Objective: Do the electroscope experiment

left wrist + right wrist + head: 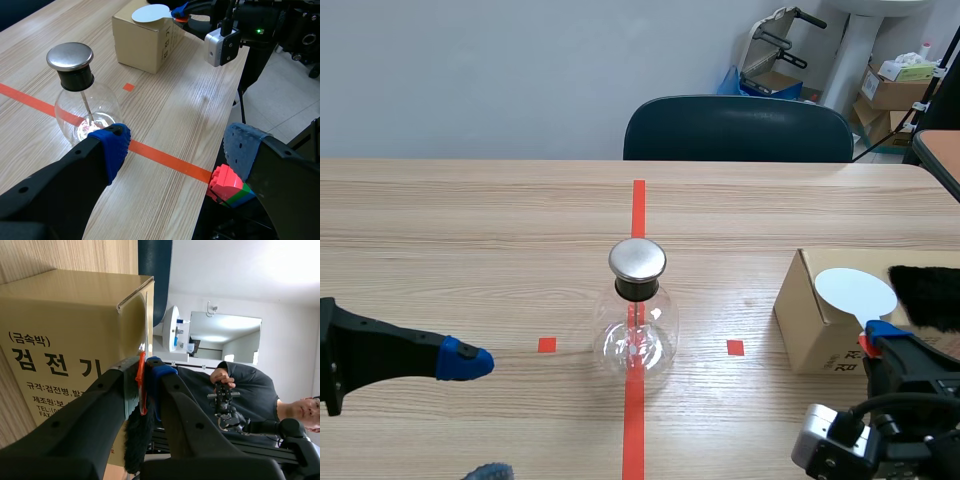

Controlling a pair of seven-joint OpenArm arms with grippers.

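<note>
- While the left hand (176, 152) hangs low over the near left part of the table (470, 230), its two fingers stand partly open with nothing between them.
- The flask (637, 320), a round clear glass one, stands upright at the middle of the table, on the red tape line (638, 208). Its long axis is vertical, with the neck pointing straight up.
- A black collar and a flat metal cap (637, 259) close the neck, and a thin rod runs down from the cap into the bulb.
- In the left wrist view the flask sits just ahead of one blue fingertip, apart from it.
- The right hand (142, 372) is closed on the thin orange handle of a paddle (857, 293) with a white round disc.
- The paddle lies over the top of the cardboard box (815, 330) at the right. Its handle is toward the robot and its disc points away, toward the far side of the table.
- Black fur (927, 297) rests on the box just beside the disc.
- A dark chair (738, 128) stands behind the far edge.
</note>
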